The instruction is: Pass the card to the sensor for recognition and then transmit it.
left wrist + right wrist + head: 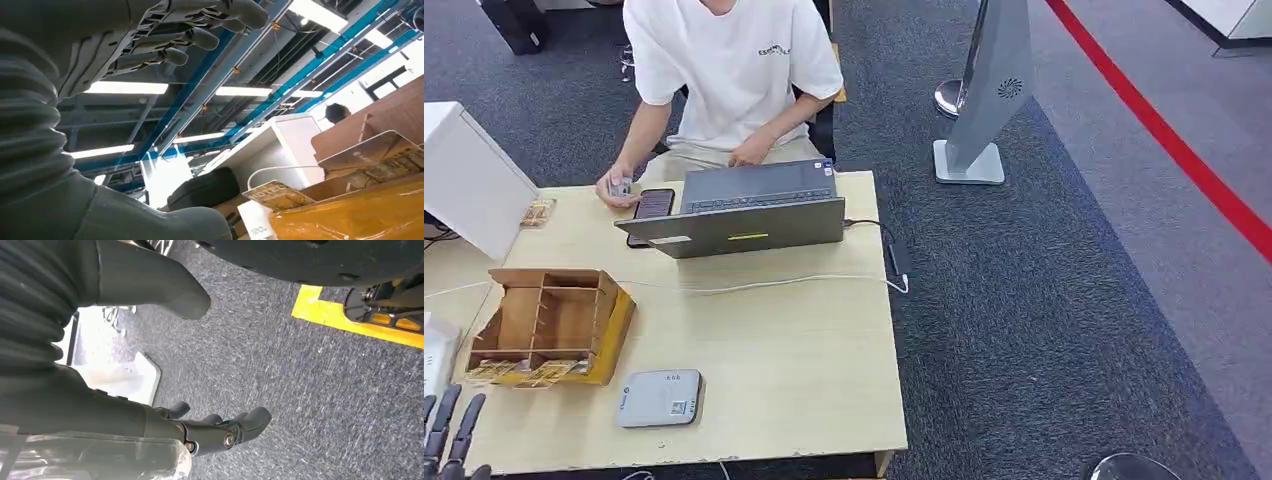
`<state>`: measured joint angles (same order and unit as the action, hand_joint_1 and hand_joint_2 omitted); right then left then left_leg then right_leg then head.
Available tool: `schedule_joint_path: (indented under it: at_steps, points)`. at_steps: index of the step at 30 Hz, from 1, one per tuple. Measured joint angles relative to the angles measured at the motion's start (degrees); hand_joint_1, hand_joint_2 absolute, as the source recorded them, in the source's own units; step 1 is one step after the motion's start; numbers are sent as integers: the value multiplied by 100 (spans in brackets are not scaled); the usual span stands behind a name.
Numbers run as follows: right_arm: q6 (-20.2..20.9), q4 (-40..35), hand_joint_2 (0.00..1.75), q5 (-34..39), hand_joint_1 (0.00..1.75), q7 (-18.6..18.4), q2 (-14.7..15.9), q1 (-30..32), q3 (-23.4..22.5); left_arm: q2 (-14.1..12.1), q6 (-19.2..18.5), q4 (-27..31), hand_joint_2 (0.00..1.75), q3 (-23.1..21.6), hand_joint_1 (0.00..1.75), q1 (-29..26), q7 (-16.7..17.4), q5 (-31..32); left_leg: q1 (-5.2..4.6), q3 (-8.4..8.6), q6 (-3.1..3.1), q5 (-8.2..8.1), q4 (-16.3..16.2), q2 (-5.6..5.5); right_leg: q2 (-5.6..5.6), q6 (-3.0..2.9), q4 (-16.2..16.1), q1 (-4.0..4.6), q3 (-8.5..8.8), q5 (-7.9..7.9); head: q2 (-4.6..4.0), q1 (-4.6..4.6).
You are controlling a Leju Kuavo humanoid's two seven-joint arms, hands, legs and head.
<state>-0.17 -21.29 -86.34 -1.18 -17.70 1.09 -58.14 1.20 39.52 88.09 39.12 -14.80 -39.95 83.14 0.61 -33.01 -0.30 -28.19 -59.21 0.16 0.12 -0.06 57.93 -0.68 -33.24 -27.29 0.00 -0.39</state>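
A flat grey card sensor (659, 398) lies near the table's front edge. To its left stands a wooden organiser box (552, 322) on a yellow base, with patterned cards (529, 372) in its front slots. In the left wrist view those cards (277, 195) and the yellow base (350, 215) are seen from low down. My left hand (449, 435) rises at the table's front left corner, left of the box, fingers (190, 30) spread and holding nothing. My right hand (220, 430) hangs over the carpet with its thumb (165, 290) well apart from the fingers, empty.
A person in a white shirt sits behind the table (824, 400) with a hand holding a small grey object beside a phone (652, 205). An open laptop (749, 210) and a white cable (764, 285) lie across the middle. More cards (537, 212) rest at the far left beside a white box (469, 180).
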Motion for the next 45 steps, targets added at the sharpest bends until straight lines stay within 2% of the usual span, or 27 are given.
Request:
schedule_joint_path:
  at_steps: [17, 24, 35, 45]
  points:
    - [-63, 297, 175, -236, 0, 2, 175, -137, 2, 48, 0, -652, 175, -13, 0, 771, 0, 177, -1, 2, 0, 0, -1, 0, 1, -1, 0, 0, 0, 1, 0, -2]
    - [-109, 407, 175, -286, 0, -2, 243, -175, 2, 22, 0, -958, 175, -13, 0, 966, 125, 324, 0, 3, 0, 1, -1, 1, 1, -1, 0, 0, 0, 1, 0, -2]
    - [-98, 516, 175, -312, 0, 15, 306, -196, 2, -87, 2, -1218, 175, -11, 0, 1070, 129, 330, 0, 1, 0, 0, -1, 1, 1, -1, 1, 0, 0, 1, 0, 0]
    - [-98, 568, 175, -365, 0, 20, 343, -205, 33, -249, 2, -1574, 175, -11, 0, 1263, 452, 372, 0, 3, 0, 1, -1, 1, 1, -2, 1, 0, 0, 2, 0, -2]
